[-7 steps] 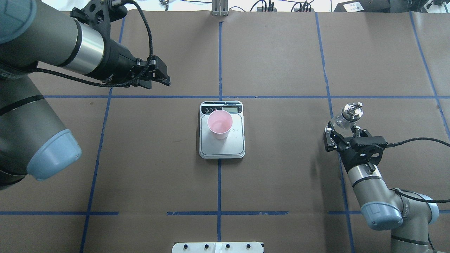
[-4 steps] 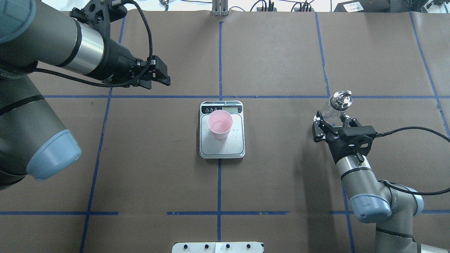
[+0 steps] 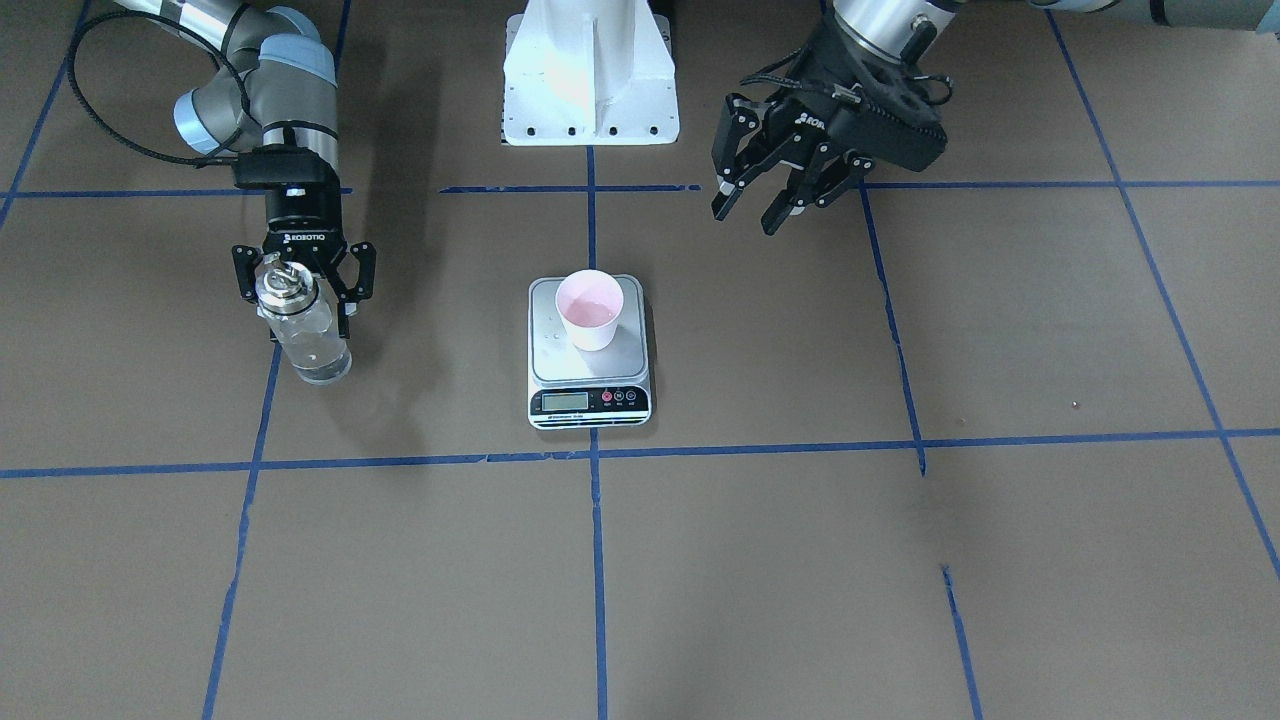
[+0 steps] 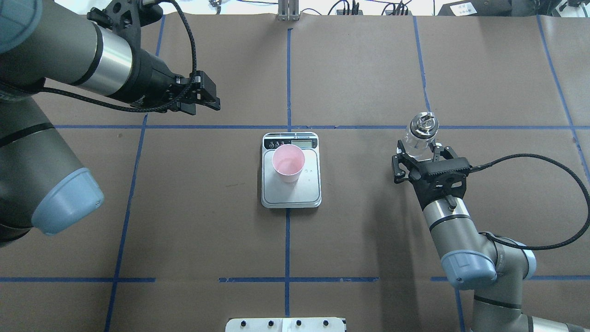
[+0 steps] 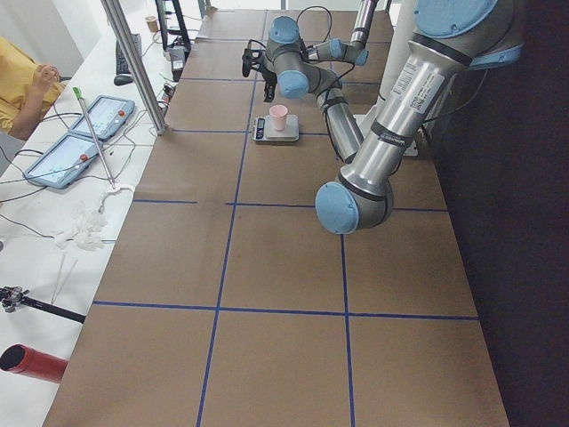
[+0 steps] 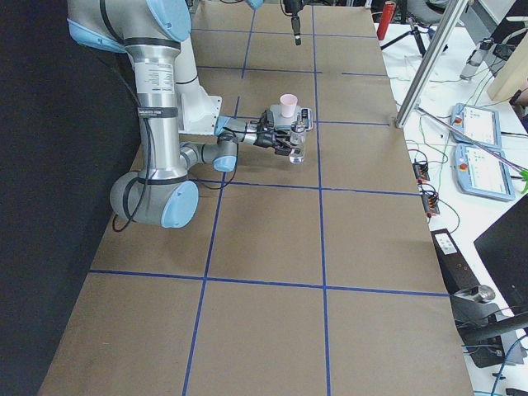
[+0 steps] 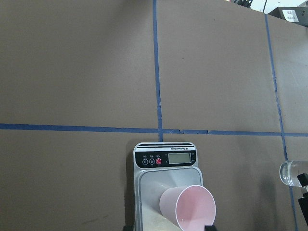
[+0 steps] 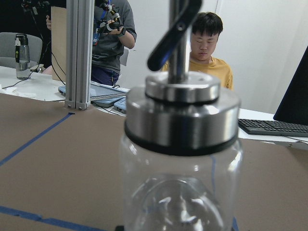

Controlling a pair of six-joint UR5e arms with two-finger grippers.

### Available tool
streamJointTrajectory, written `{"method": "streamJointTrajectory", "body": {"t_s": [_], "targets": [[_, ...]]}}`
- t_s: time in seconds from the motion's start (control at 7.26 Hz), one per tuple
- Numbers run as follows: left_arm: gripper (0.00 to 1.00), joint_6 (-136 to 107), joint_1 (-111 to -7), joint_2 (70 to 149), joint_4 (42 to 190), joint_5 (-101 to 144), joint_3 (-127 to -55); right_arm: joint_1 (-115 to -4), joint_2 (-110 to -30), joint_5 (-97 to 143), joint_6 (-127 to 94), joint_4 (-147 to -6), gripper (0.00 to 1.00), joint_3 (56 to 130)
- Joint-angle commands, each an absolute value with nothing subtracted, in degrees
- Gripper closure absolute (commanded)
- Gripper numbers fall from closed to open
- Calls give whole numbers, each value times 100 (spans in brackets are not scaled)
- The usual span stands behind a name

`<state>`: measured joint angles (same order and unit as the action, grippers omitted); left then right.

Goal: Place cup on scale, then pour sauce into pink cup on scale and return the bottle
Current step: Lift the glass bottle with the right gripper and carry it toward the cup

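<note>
One small rectangular silver scale (image 4: 295,196), with a smooth steel platform, a black front strip, an LCD display and three round buttons, lies on the matte brown paper-covered table (image 4: 364,230), which is crossed by blue tape lines (image 4: 287,69). One small pale pink tapered plastic cup (image 4: 288,163) stands upright on the platform, near the middle. Its inside looks faintly glossy, but whether it holds liquid is hard to tell. One small clear glass cylindrical bottle (image 4: 417,138), with a shiny metal cap and a thin spout, is roughly upright and well apart from the scale on the robot's right. The right gripper (image 4: 419,154) pinches its glass body between two black fingers. The colourless sauce (image 3: 312,350) inside barely shows, so its level is unclear. The right wrist view cuts off the bottle's base, and no view shows whether the base touches the table. The left gripper (image 3: 745,215) hangs raised on the scale's other side, apart from it, with its two fingers spread.
</note>
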<state>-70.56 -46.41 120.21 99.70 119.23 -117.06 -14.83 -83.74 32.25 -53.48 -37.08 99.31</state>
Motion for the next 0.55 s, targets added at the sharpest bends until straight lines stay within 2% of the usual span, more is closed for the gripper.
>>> {"method": "streamJointTrajectory", "body": {"t_s": [0.0,0.28,0.41], "targets": [[42,-6979,-4737,11831,9976,11927,-11760,-1433,-8157,3199,-5063,-3883,100,9958],[42,-6926,-4746,11646,10011,11927,-11847,-1337,-8034,3234,-5010,-5239,100,10298],[42,-6456,-4894,11558,9967,11927,-11856,-1327,-7520,3139,-5010,-6483,100,10431]]}}
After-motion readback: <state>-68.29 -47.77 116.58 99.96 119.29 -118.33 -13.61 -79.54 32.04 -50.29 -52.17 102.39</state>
